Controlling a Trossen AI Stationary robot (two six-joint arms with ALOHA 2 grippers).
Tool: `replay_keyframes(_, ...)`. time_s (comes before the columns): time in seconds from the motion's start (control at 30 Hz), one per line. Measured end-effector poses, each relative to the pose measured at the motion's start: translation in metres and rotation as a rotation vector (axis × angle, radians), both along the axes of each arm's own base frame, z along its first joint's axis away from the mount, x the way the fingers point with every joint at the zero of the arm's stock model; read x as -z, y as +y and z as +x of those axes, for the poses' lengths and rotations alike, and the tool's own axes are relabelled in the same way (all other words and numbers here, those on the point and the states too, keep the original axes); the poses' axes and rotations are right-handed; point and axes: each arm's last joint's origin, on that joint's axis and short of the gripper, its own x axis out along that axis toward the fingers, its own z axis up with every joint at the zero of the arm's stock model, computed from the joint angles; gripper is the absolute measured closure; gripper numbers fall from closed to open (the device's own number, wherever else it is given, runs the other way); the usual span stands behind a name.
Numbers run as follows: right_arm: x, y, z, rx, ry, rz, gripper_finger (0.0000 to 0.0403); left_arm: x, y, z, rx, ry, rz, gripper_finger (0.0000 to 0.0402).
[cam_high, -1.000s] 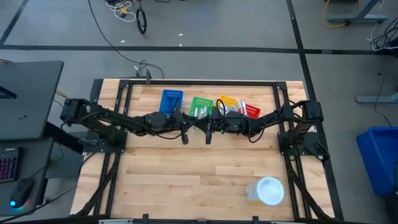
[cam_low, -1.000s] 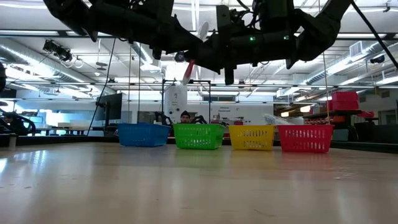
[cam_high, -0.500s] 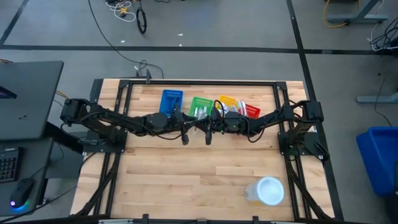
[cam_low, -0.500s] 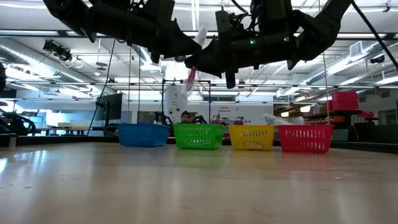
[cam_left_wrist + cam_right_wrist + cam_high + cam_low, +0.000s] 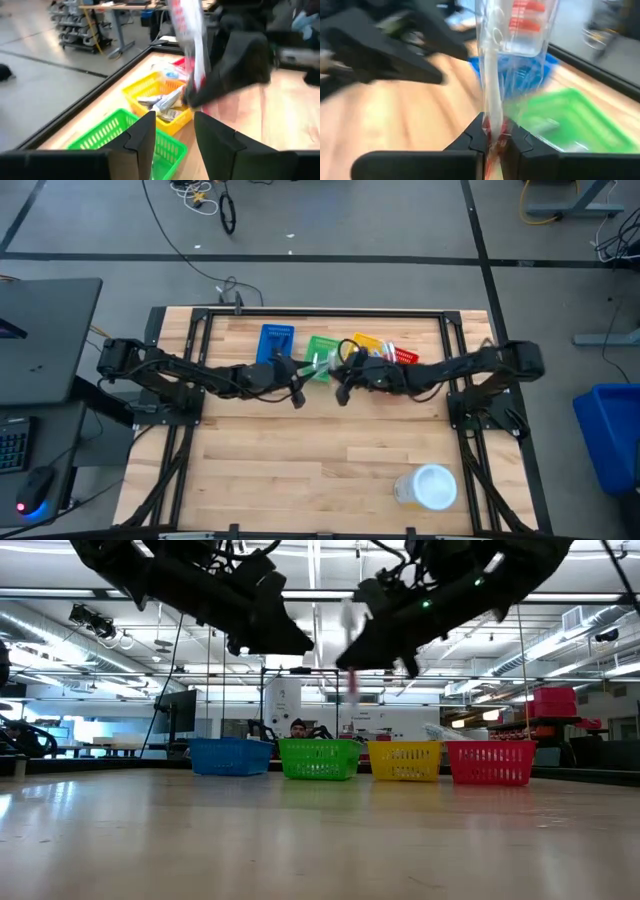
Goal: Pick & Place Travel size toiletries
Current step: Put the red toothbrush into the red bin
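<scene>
I saw bare tabletop (image 5: 300,460) in front of the basket row. My right pincer (image 5: 492,136) pinched a packaged toothbrush (image 5: 492,75), hanging upright, above the green basket (image 5: 322,350). My left pincer (image 5: 172,132) hovered just beside, fingers spread and empty.

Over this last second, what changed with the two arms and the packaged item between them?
The left gripper let go, fingers open. The right gripper, shut on the packaged toothbrush, swung it clear. The four baskets and white container stayed put.
</scene>
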Motion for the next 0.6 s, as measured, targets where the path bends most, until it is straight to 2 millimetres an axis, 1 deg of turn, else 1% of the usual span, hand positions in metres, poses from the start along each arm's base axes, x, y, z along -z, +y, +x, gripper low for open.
replay_keyframes(0.17, -0.029, -0.002, -0.04, 0.118, 0.132, 0.03, 0.0374, 0.003, 0.001, -0.002, -0.07, 0.007, -0.039, 0.0254)
replay_keyframes(0.33, -0.046, -0.005, -0.082, 0.255, 0.236, 0.071, 0.0373, 0.004, 0.002, -0.002, -0.082, 0.02, -0.034, 0.0259)
replay_keyframes(0.4, -0.047, -0.009, -0.096, 0.315, 0.285, 0.118, 0.0373, 0.004, 0.002, -0.002, -0.082, 0.021, -0.034, 0.0261)
replay_keyframes(0.47, -0.043, -0.013, -0.106, 0.377, 0.349, 0.162, 0.0373, 0.004, 0.002, -0.002, -0.081, 0.022, -0.034, 0.0262)
replay_keyframes(0.6, -0.028, -0.023, -0.118, 0.484, 0.45, 0.214, 0.0373, 0.004, 0.002, -0.002, -0.082, 0.023, -0.033, 0.0262)
